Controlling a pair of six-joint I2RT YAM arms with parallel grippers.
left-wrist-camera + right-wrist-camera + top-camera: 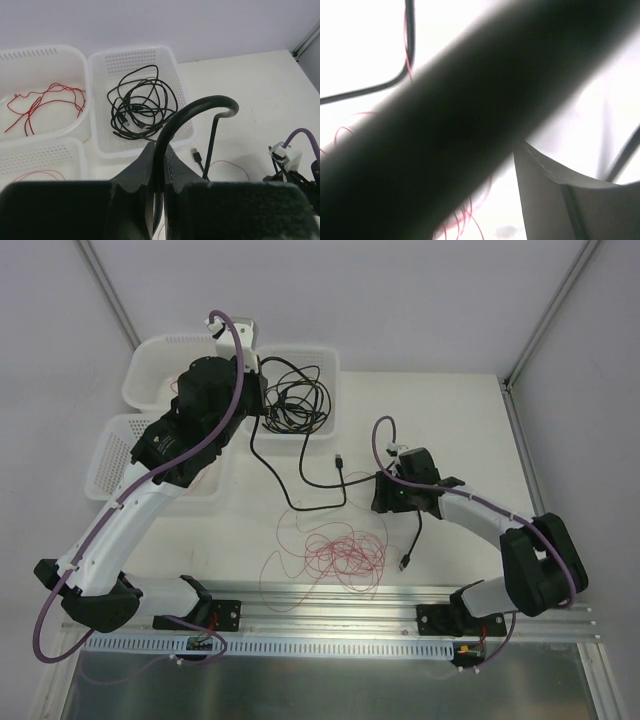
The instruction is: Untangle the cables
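White shells and black joints are noted on the left arm point(130, 525) and right arm point(480, 512), a purple cable point(236, 330) looped along each. Matte black wedge fingers point(142, 170) are seen on the left gripper point(159, 150); those of the right gripper point(398, 502), blurred, seem dark grey.

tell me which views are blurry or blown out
Right wrist: a black cable sits so close it smears into a dark band, with the background blown white. Left wrist: baskets sharp, near fingers slightly soft. Top external: sharp, evenly lit.
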